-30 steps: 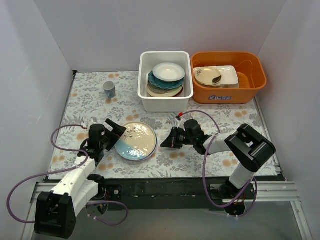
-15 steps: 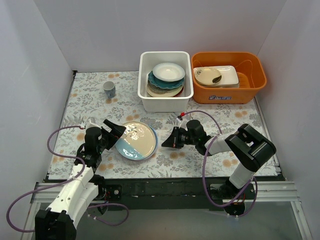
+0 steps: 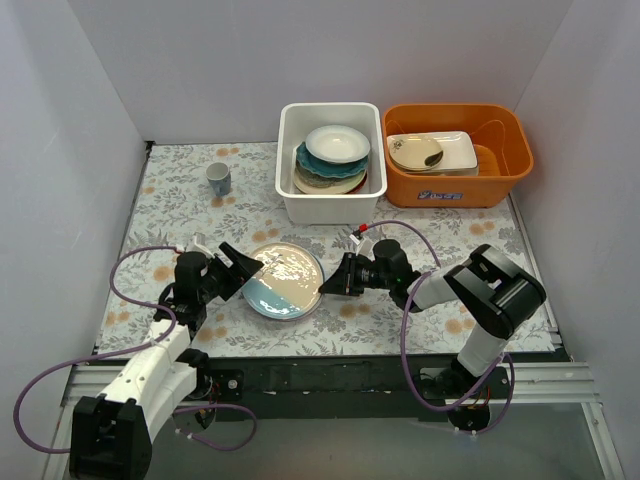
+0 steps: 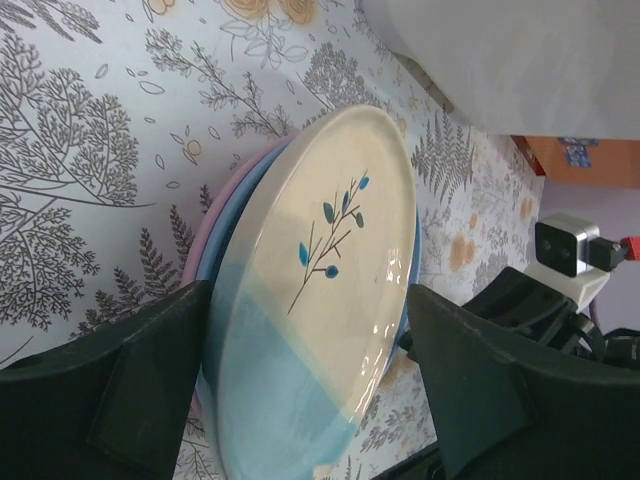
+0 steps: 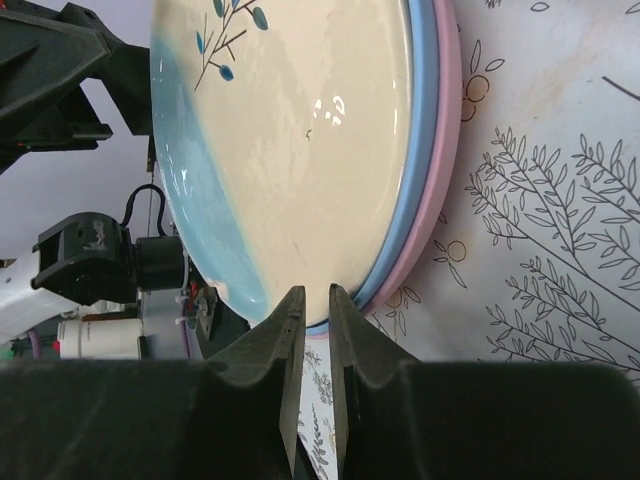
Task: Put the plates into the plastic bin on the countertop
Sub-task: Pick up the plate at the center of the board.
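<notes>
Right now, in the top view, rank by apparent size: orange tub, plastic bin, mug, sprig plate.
1. orange tub and plastic bin, too alike to separate.
2. sprig plate.
3. mug.

Plates (image 3: 284, 280) stacked on the near desk (image 3: 180, 200) between my jaws; behind them the plastic bin (image 3: 330, 208), another tub (image 3: 458, 190) to its right.

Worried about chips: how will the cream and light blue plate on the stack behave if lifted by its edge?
The top plate looks glazed, with bright glare spots: probably stiff, breakable and slippery at the rim. It sits nested on a blue plate and a pink plate, so a push may well shift all three.
</notes>
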Robot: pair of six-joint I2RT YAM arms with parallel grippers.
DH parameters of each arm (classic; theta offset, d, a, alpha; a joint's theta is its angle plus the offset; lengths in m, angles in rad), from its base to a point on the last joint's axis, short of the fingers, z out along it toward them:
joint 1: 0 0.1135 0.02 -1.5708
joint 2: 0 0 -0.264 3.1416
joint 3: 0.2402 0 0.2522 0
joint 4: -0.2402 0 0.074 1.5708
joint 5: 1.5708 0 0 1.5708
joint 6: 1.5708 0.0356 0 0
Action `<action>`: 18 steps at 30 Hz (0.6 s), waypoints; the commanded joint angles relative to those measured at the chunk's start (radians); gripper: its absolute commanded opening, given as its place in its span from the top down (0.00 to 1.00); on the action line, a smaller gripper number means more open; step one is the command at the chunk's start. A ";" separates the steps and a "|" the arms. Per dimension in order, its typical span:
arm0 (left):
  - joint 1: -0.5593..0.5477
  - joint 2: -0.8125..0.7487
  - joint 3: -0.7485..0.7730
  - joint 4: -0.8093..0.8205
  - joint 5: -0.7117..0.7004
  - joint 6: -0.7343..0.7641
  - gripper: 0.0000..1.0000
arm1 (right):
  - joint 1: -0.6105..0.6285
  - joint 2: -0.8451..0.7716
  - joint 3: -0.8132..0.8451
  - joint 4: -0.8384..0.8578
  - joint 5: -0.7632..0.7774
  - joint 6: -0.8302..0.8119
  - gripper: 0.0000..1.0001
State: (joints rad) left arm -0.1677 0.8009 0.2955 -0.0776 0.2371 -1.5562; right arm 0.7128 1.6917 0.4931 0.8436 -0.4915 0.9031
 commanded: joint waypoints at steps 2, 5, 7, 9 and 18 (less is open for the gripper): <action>-0.006 -0.013 -0.013 0.108 0.136 0.036 0.30 | -0.004 0.029 0.013 0.075 -0.030 0.016 0.77; -0.006 0.009 -0.018 0.143 0.200 0.062 0.33 | -0.004 0.045 0.012 0.087 -0.035 0.020 0.77; -0.006 0.020 -0.025 0.168 0.252 0.071 0.35 | -0.004 0.048 0.012 0.092 -0.036 0.020 0.77; -0.007 0.044 -0.025 0.188 0.284 0.090 0.39 | -0.004 0.054 0.012 0.100 -0.041 0.023 0.77; -0.009 0.126 -0.021 0.225 0.372 0.122 0.56 | -0.004 0.075 0.015 0.115 -0.050 0.030 0.77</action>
State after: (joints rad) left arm -0.1677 0.9272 0.2691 0.0856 0.5072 -1.4567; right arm 0.7124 1.7435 0.4934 0.9131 -0.5293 0.9360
